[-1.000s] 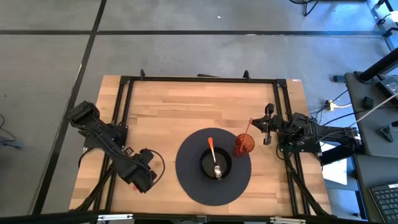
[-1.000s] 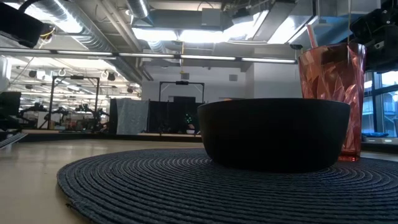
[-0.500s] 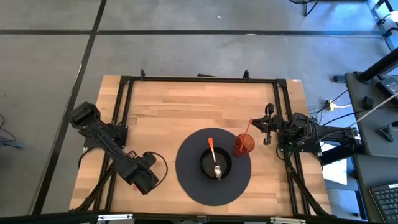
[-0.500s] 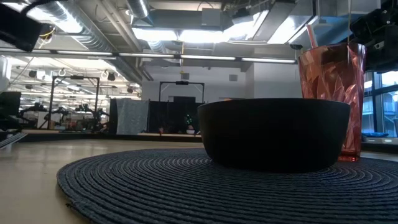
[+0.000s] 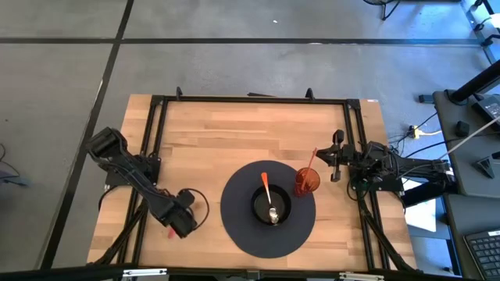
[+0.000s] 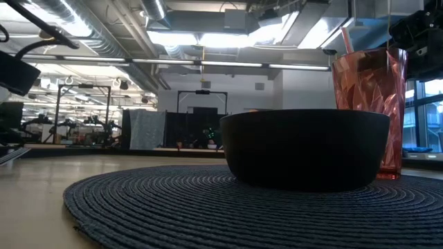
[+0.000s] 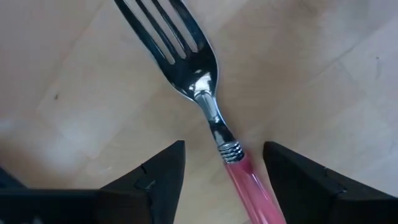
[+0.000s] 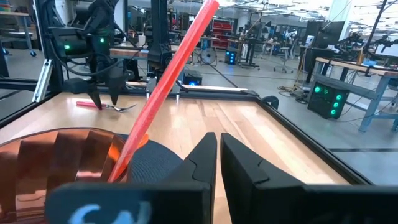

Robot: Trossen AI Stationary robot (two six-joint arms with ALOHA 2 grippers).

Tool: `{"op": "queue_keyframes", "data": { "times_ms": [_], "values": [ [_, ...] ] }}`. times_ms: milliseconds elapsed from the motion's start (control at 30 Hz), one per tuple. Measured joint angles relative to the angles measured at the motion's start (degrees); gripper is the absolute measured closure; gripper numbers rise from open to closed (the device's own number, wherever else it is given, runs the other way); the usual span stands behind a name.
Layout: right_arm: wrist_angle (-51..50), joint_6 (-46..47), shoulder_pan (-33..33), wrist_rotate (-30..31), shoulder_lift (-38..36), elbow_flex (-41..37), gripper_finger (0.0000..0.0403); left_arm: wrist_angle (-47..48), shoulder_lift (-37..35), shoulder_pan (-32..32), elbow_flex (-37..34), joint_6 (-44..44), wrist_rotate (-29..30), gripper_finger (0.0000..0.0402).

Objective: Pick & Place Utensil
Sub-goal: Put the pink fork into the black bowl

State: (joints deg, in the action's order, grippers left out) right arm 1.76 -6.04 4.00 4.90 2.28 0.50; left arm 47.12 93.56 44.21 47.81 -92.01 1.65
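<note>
A fork [image 7: 205,93] with a pink handle lies flat on the wooden table [image 5: 203,133], near its front left corner. In the left wrist view its silver tines point away from the camera and its handle runs back toward the gripper, but its long axis lies at a wide angle across the reach of the left arm. In the high view only a small pink tip of the handle shows beside the arm, just inside the table's left edge.

The left gripper [image 7: 224,171] hovers low over the fork with its two dark fingers [image 7: 158,174] spread wide apart, one on each side of the neck where metal meets pink handle. Neither finger touches the fork; bare wood shows between each finger and the utensil.

The right gripper [image 8: 217,155] rests at the table's right edge, its fingers drawn together with only a thin slit between them, holding nothing.

A round dark woven placemat [image 5: 234,215] sits toward the front of the table, right of centre. On it stands a black bowl [image 5: 259,204] containing a spoon [image 5: 268,197] with an orange handle, its handle pointing toward the table's back edge. At the mat's right rim stands an orange tumbler [image 5: 307,182] with a red straw [image 5: 312,158] leaning out of it.
</note>
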Motion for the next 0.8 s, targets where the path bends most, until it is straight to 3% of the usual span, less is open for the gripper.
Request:
{"op": "queue_keyframes", "data": {
  "times_ms": [300, 567, 800],
  "values": [
    [0.0, 0.0, 0.0, 0.0, 0.0, 0.0, 0.0379, -3.1, -0.3, 0.0, -2.8, -1.6, 0.3, 0.0226],
    [0.0, -0.2, 0.0, 0.0, 0.0, 0.0, 0.0379, -3.9, -0.2, 0.8, -2.8, -0.5, 1.6, 0.0372],
    [0.0, -0.2, 0.0, 0.0, 0.0, 0.0, 0.0379, 2.9, 0.9, 2.1, 2.2, 3.7, 6.4, 0.0372]
  ]
}}
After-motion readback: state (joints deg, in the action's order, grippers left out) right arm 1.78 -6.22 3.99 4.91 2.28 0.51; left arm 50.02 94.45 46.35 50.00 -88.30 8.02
